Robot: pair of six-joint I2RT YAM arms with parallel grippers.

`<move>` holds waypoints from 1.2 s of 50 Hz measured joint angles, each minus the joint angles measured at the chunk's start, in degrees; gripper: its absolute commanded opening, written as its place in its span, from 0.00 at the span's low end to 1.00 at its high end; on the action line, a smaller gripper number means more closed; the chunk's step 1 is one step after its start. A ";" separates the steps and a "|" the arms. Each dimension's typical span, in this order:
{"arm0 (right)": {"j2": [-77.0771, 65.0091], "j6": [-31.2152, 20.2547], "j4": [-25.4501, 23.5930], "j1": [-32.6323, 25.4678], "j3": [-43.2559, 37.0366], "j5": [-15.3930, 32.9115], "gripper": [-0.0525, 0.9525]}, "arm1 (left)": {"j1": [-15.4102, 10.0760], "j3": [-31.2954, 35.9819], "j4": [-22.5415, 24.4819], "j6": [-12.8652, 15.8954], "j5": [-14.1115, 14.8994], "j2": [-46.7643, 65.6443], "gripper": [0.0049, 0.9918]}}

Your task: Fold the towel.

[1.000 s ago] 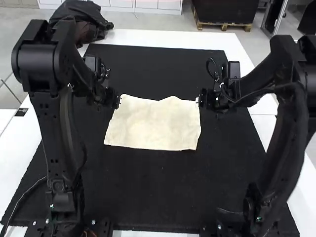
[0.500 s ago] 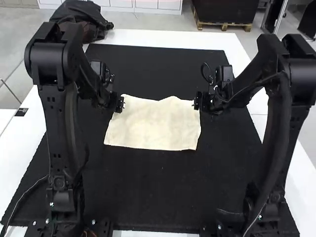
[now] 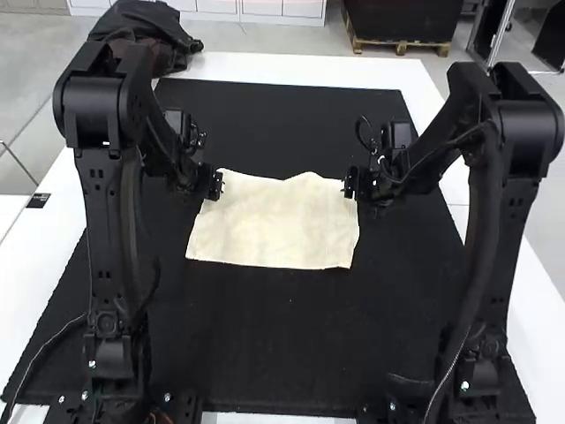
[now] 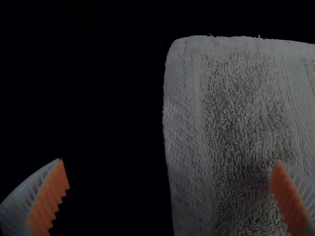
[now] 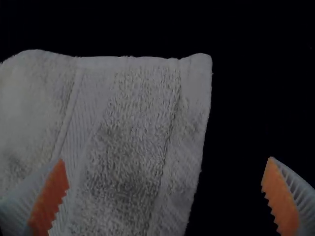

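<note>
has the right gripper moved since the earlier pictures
Yes, to the left: in the high view, the right gripper was at the far right corner of the towel and now sits farther in over it; the towel has stayed put.

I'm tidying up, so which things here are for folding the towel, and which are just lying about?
For the job:
- towel
- left arm
- right arm
- black mat under the towel

Apparently just lying about:
- dark cloth bundle, far left
- small black rectangle, table's left side
</note>
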 measured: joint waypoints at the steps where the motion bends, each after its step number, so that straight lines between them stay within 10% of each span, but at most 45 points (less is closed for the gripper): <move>1: 0.22 0.00 0.04 0.00 0.13 -0.02 0.95 | 0.00 0.07 0.04 0.00 0.00 0.07 0.97; 37: 4.04 -0.17 0.28 2.58 2.99 0.70 0.95 | 0.02 0.50 1.05 0.26 -0.04 1.42 0.95; 40: 4.20 -0.35 0.42 2.58 2.99 0.87 0.71 | 0.02 0.50 1.51 0.74 -0.28 1.81 0.76; 43: 4.33 -1.16 0.15 2.58 3.26 1.77 0.00 | 0.11 0.57 1.84 1.22 -0.55 1.86 0.19; 44: 4.50 -1.44 0.15 2.56 3.34 2.08 0.03 | 0.11 0.61 1.95 1.49 -0.46 1.99 0.02; 60: 5.40 -4.37 1.51 1.79 3.21 4.15 0.03 | -1.11 0.59 4.07 3.72 1.92 2.99 0.02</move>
